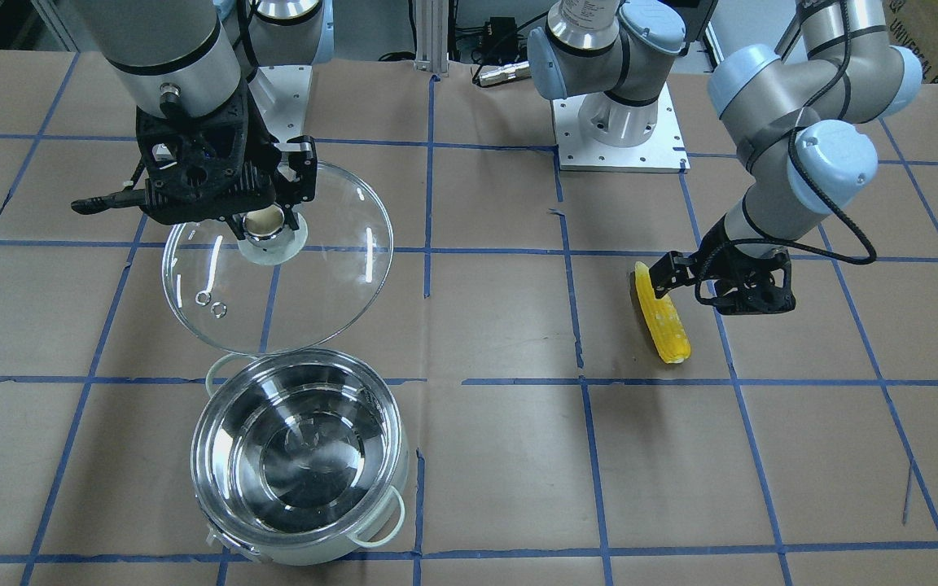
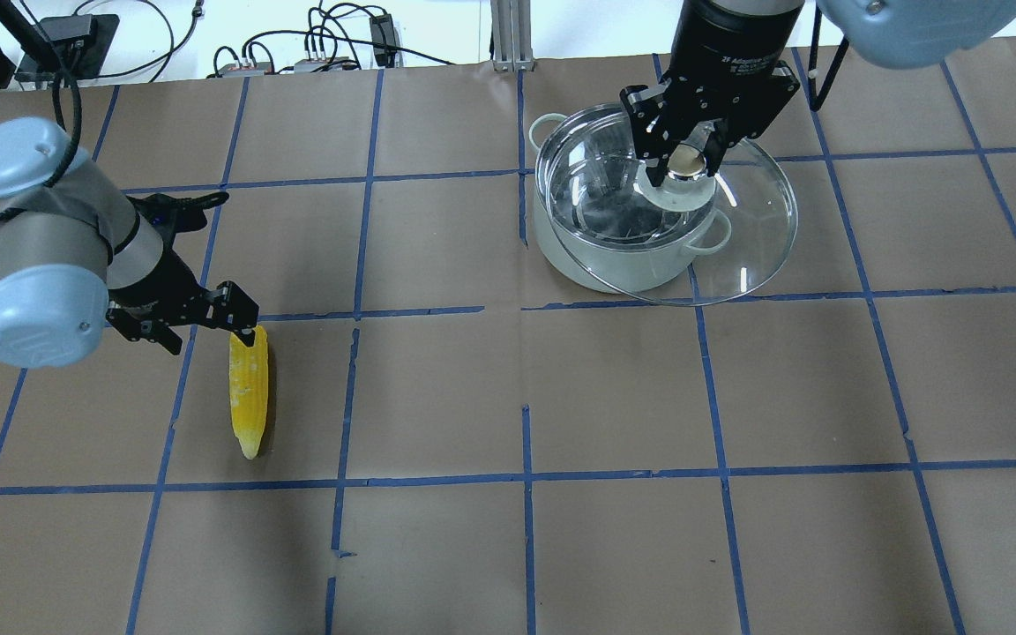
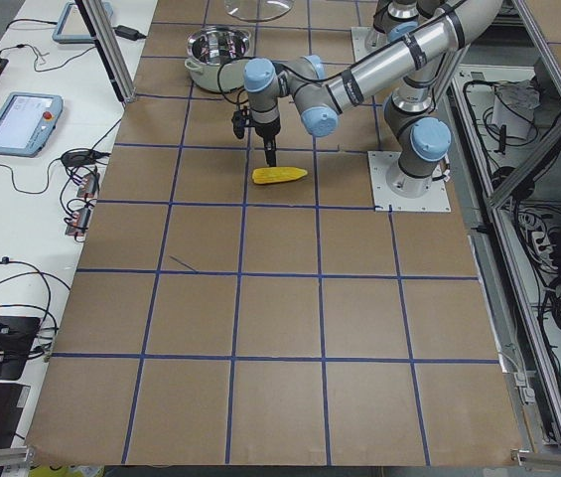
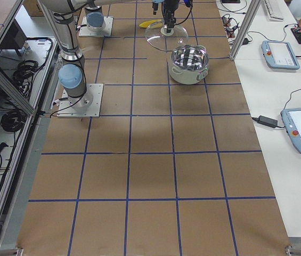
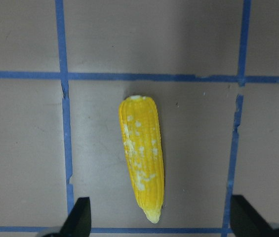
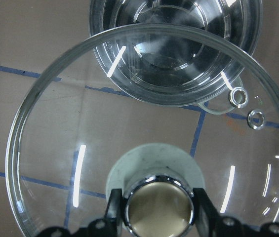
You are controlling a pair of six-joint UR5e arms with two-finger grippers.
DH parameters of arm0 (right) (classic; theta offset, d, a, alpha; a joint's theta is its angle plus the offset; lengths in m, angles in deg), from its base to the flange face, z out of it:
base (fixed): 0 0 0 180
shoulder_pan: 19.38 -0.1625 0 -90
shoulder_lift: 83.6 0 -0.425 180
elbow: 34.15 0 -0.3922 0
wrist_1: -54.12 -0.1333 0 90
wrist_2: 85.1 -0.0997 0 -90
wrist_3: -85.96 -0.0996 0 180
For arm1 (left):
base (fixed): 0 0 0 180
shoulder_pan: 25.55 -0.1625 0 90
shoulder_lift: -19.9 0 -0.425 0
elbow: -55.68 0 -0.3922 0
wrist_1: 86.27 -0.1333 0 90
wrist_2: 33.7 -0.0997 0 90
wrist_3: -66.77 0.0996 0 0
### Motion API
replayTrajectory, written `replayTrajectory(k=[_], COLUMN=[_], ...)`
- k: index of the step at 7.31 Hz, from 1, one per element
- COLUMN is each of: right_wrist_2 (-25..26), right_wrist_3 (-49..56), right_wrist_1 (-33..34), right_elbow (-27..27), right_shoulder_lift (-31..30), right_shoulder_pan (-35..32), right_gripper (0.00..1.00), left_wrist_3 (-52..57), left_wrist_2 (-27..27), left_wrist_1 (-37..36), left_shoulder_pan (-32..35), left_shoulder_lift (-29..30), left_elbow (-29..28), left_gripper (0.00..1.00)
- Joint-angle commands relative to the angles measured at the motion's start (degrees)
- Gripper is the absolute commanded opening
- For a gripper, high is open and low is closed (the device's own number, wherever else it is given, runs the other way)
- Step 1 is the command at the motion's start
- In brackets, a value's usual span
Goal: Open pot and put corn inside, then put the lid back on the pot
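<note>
The pot (image 1: 316, 550) stands open on the table, its shiny inside empty; it also shows in the overhead view (image 2: 623, 265). My right gripper (image 1: 269, 221) is shut on the cream knob of the glass lid (image 1: 330, 268) and holds the lid in the air, beside the pot and partly over its rim (image 6: 80, 123). The yellow corn (image 2: 248, 392) lies flat on the table, far from the pot. My left gripper (image 2: 242, 324) is open just above the corn's thick end. In the left wrist view the corn (image 5: 141, 158) lies between the spread fingertips (image 5: 80, 217).
The table is brown paper with a grid of blue tape lines (image 1: 428, 252). Both arm bases (image 1: 620, 122) stand at the robot's side. Tablets and cables (image 4: 281, 53) lie on a white bench beyond the pot's side of the table.
</note>
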Motion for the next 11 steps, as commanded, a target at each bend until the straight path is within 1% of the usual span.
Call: replayTrajectory(k=[1,2,3,4,5,6,8,9,10,11], right_wrist_2=[-0.09,-0.09,-0.09,-0.09,-0.09,-0.09,-0.09,-0.09,-0.09,-0.09], right_wrist_3=[-0.09,-0.09,-0.27,-0.27,-0.27,-0.27,-0.27,-0.27,-0.36,-0.27], right_wrist_1=[-0.04,-0.04,-0.04,-0.04,-0.04,0.05,0.05,0.05,0.05,0.05], right_elbow=[0.14,0.05,0.14,0.05,0.05,0.05,-0.04,-0.04,-0.04,-0.04], right_shoulder_lift=[-0.13,-0.13,-0.13,-0.13,-0.04,-0.04,-0.04,-0.04,-0.04,0.04], right_shoulder_pan=[-0.01,-0.1,-0.1,-0.1,-0.1,-0.1,-0.1,-0.1,-0.1,-0.1], right_gripper=[0.33,0.33,0.33,0.33,0.33,0.33,0.33,0.33,0.33,0.34], left_wrist_3=[0.9,1.52,1.44,1.44,1.44,1.44,0.39,-0.66,-2.67,-5.04], left_wrist_2=[-0.33,-0.25,-0.42,-0.86,-0.77,-0.77,-0.42,-0.07,2.89,4.4], left_wrist_1=[-8.07,-9.99,-11.93,-12.21,-11.86,-11.86,-11.6,-9.59,-2.09,2.86], left_shoulder_pan=[-0.15,-0.15,-0.15,-0.07,-0.06,-0.06,1.07,1.43,2.39,5.79], left_shoulder_lift=[4.72,6.48,7.8,7.2,6.59,6.58,6.32,5.45,3.87,3.51], left_elbow=[3.99,4.34,4.95,4.79,4.7,4.7,4.52,2.69,-2.11,-7.55], left_gripper=[0.99,0.96,0.88,0.51,0.25,0.15,0.13,0.13,0.13,0.13])
